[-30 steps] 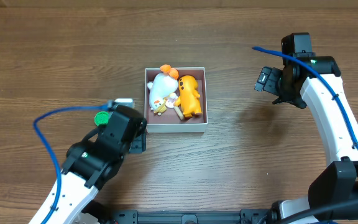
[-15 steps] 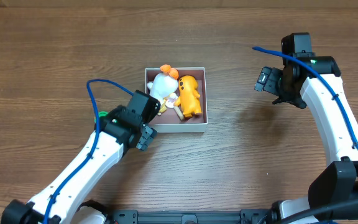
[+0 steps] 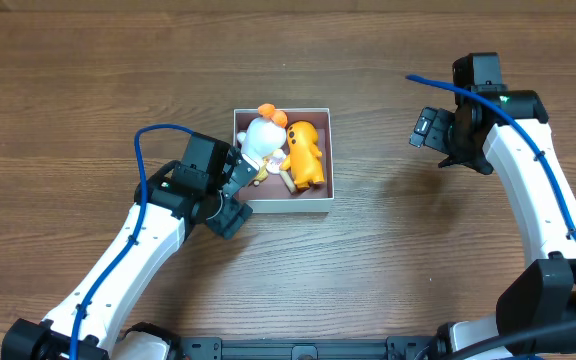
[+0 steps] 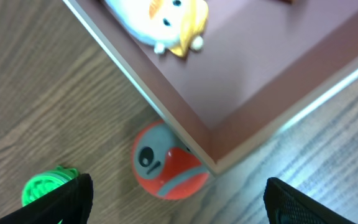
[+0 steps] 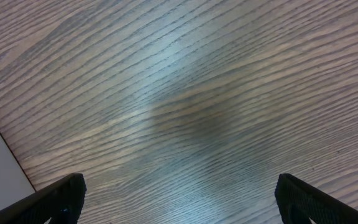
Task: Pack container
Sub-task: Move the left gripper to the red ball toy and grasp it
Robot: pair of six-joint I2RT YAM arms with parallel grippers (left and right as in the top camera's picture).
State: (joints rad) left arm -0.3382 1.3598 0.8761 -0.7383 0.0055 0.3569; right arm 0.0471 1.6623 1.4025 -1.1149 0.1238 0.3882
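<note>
Two end effectors over wood surface (image 3: 88, 80), both spread wide, empty. Far left: green round piece (image 4: 47, 186) on bare wood. Next, left end effector (image 4: 178, 208) above red-orange ball (image 4: 166, 163), ball touching container (image 3: 283, 207) corner. Mid-surface, container with white toy (image 3: 261, 140), orange toy (image 3: 306, 152) inside. Further over, right end effector (image 3: 426, 128) well apart, above bare wood.

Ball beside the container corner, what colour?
The ball is orange-red with a grey patch; left wrist view.
</note>
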